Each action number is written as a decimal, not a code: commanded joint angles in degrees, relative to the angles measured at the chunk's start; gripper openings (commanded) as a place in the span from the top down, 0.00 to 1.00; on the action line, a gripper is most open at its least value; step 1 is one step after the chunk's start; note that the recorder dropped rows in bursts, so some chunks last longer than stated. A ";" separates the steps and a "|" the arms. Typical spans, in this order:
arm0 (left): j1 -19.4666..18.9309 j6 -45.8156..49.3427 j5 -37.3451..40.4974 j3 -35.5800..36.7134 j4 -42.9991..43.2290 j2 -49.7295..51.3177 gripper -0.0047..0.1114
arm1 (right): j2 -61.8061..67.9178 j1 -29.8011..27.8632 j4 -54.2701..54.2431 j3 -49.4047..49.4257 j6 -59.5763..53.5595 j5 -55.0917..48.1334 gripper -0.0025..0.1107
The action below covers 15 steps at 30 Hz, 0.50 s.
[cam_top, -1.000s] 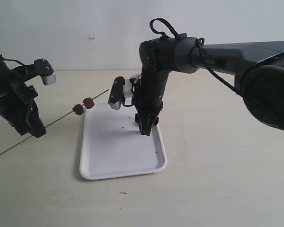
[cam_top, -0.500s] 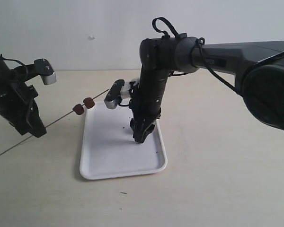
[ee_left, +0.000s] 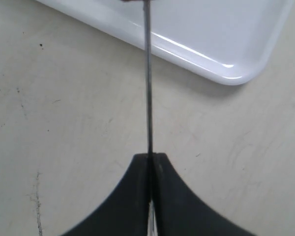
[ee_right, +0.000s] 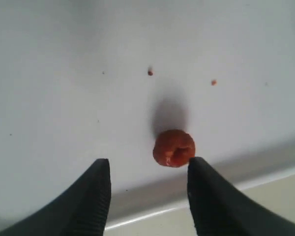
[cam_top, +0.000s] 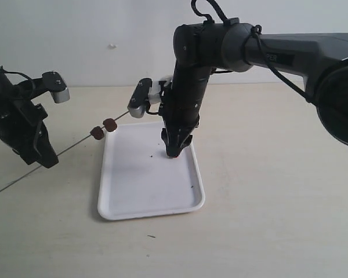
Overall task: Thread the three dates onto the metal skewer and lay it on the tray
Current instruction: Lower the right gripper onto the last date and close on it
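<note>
Right hand [cam_top: 174,152] raised, shifted back, open over loose date [ee_right: 173,147]

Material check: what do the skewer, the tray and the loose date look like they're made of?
The skewer is a thin, straight grey rod with a dull sheen, so likely metal. The tray is white and glossy, with a sharp highlight along its rounded rim. It is probably plastic or melamine, but I can't tell which. The date is reddish-brown, matte and creased. It could be dried fruit or a replica.
</note>
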State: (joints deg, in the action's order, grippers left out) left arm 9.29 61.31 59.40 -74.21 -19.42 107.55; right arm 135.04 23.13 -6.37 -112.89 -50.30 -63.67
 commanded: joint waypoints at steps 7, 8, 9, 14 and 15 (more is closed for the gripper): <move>-0.16 -0.28 0.10 0.19 -0.47 -0.25 0.96 | 0.45 -0.25 2.70 -0.04 -4.08 3.64 0.56; -0.16 -0.28 0.10 0.19 -0.47 -0.25 0.96 | 0.71 -0.25 2.25 -0.04 -4.08 3.74 0.56; -0.16 -0.28 0.10 0.19 -0.47 -0.25 0.96 | 1.11 -0.25 2.25 -0.04 -4.08 3.73 0.56; -0.16 -0.28 0.10 0.19 -0.47 -0.25 0.96 | 3.19 -0.25 2.25 -0.04 -4.08 3.84 0.56; -0.16 -0.28 0.10 0.19 -0.47 -0.25 0.96 | 3.47 -0.25 2.25 -0.04 -4.08 3.84 0.56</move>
State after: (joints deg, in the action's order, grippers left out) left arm 9.29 61.31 59.40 -74.21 -19.42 107.55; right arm 137.55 23.13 -3.71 -112.89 -53.83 -60.26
